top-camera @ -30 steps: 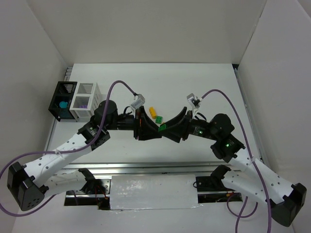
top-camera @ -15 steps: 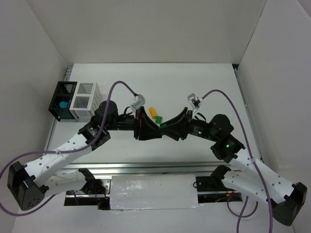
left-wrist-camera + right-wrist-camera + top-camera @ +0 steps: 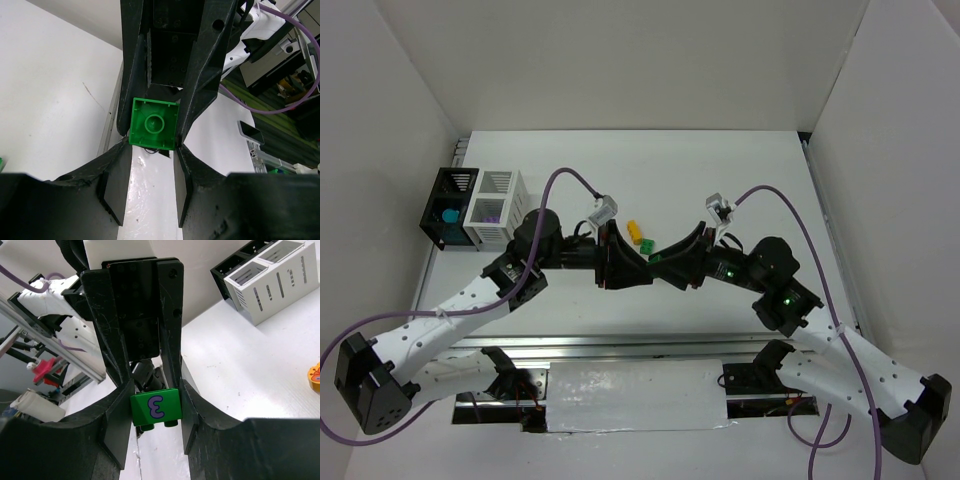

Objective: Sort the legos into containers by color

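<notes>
A green lego (image 3: 655, 257) printed with a purple figure hangs above the table's middle, where both grippers meet tip to tip. My right gripper (image 3: 156, 412) is shut on the green lego (image 3: 155, 410), with both pads against its sides. My left gripper (image 3: 152, 150) is closed to the same width, its fingertips pinching the near edge of the green lego (image 3: 153, 124), whose hollow underside faces that camera. The black container (image 3: 448, 205) and the white container (image 3: 495, 200) stand together at the left edge. A teal lego (image 3: 450, 214) lies in the black one and a purple lego (image 3: 490, 212) in the white one.
A yellow lego (image 3: 639, 236) and another green lego (image 3: 646, 244) lie on the table just behind the grippers. White walls close in the table on three sides.
Both grippers have narrowed onto the green lego between them. The lego sits at the same height as a second ago. The arms have barely shifted.
</notes>
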### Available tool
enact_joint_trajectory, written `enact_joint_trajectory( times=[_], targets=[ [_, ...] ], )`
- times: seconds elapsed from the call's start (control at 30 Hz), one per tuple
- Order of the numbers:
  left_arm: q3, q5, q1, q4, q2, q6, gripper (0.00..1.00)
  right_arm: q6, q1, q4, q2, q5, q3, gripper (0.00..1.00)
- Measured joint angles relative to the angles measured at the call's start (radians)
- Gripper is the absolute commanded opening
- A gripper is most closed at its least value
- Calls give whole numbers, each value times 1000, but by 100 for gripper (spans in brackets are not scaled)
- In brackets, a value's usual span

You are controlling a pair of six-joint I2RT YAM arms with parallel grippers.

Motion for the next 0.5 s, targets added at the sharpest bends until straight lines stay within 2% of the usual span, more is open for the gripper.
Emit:
enact_joint_trajectory(
  times=[0.13,0.17,0.27,0.37,0.4,0.47,0.5],
  targets=[
    [-15,0,0,12,0,-18,0,11,1,16,0,3,-19,45],
    [-17,0,1,14,0,-20,0,16,1,23,0,5,-23,41],
    [-20,-5,2,18,-1,-25,0,32,1,54,0,13,-38,7],
    [-27,-16,3,37,-10,-42,0,54,1,107,4,18,-54,4],
    [-31,-20,3,46,-15,-47,0,60,1,127,9,18,-59,7],
    [-38,-29,4,60,-25,-56,0,68,3,163,28,14,-61,29],
    [-40,-32,5,67,-29,-63,0,70,5,181,36,14,-61,29]
  ],
)
